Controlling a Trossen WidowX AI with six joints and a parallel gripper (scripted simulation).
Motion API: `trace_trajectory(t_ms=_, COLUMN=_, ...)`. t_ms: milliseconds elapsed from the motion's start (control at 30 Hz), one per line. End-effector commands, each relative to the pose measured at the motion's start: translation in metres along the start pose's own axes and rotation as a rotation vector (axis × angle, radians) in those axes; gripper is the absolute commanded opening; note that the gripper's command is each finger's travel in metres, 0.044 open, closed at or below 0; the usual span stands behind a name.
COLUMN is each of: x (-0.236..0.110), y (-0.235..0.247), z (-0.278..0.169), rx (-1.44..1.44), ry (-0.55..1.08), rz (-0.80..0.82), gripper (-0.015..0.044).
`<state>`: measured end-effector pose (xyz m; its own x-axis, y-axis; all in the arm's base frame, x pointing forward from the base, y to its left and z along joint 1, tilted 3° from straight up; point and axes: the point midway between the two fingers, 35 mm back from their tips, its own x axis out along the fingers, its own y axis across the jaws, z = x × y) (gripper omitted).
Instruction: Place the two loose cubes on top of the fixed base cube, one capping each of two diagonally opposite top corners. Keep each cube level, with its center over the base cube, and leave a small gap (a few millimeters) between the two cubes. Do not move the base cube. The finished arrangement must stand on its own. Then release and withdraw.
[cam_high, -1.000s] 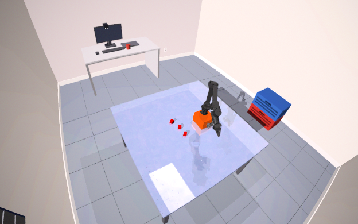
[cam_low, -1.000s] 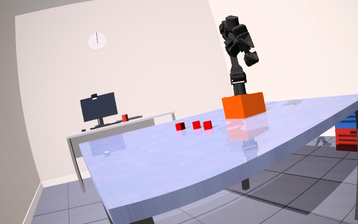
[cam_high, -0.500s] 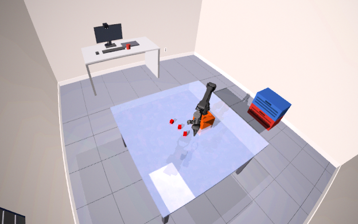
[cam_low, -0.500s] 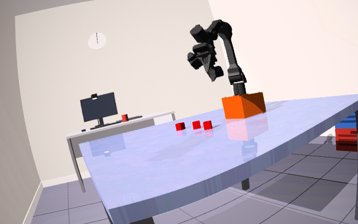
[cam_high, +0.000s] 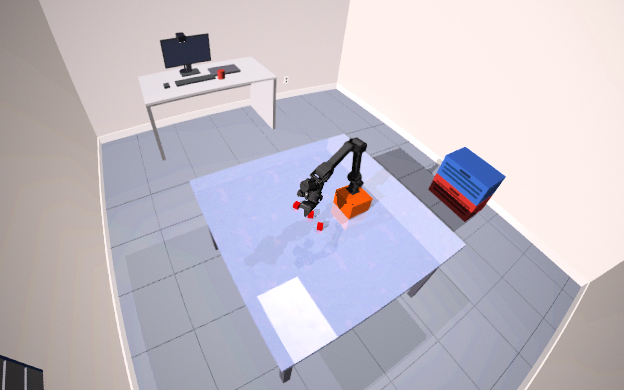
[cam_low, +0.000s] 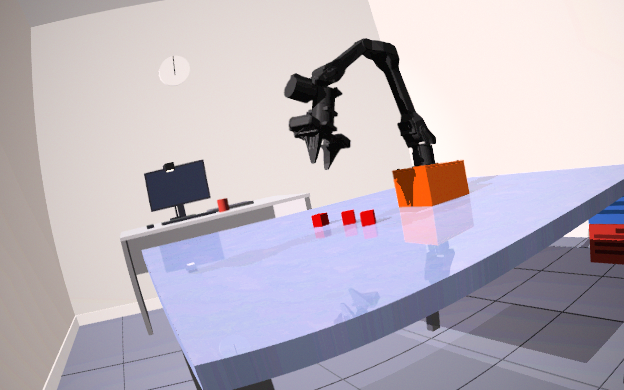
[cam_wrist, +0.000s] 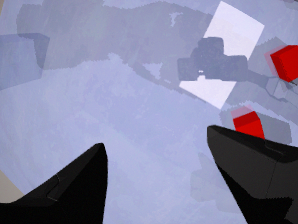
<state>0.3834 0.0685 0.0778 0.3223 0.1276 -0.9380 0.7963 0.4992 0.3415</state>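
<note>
Three similar red cubes stand apart in a loose row on the table: a left cube (cam_high: 296, 205) (cam_low: 320, 220), a middle cube (cam_high: 311, 215) (cam_low: 348, 217) and a right cube (cam_high: 320, 226) (cam_low: 368, 218). I cannot tell which is the fixed base. The wrist view shows two of them, one cube (cam_wrist: 250, 125) just beyond the right fingertip and another cube (cam_wrist: 288, 64) at the right edge. My gripper (cam_low: 320, 165) (cam_wrist: 157, 143) is open and empty, pointing down well above the table. In the top view it partly covers the middle cube.
The orange block (cam_high: 353, 204) (cam_low: 432, 185) under the arm's base stands to the right of the cubes on the table (cam_high: 390, 260) (cam_low: 280, 300). A white rectangle (cam_high: 298, 320) (cam_wrist: 240, 30) shows on the table top. A desk with a monitor stands behind.
</note>
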Motion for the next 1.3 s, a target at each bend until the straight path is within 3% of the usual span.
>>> trace_trajectory(t_ms=0, x=0.002, y=-0.022, z=0.03, rx=0.017, ry=-0.021, rz=-0.076, gripper=0.0265)
trace_trajectory(t_ms=467, x=-0.011, y=-0.142, z=0.131, rx=0.12, ry=0.024, rz=-0.379, gripper=0.0265)
trace_trajectory(t_ms=600, x=-0.01, y=-0.149, z=0.135, rx=0.125, ry=0.031, rz=-0.392, gripper=0.0265)
trace_trajectory(t_ms=800, x=0.044, y=-0.171, z=0.131, rx=0.125, ry=0.031, rz=-0.392, gripper=0.0265)
trace_trajectory(t_ms=1267, x=0.065, y=-0.18, z=0.13, rx=0.125, ry=0.031, rz=-0.392, gripper=0.0265)
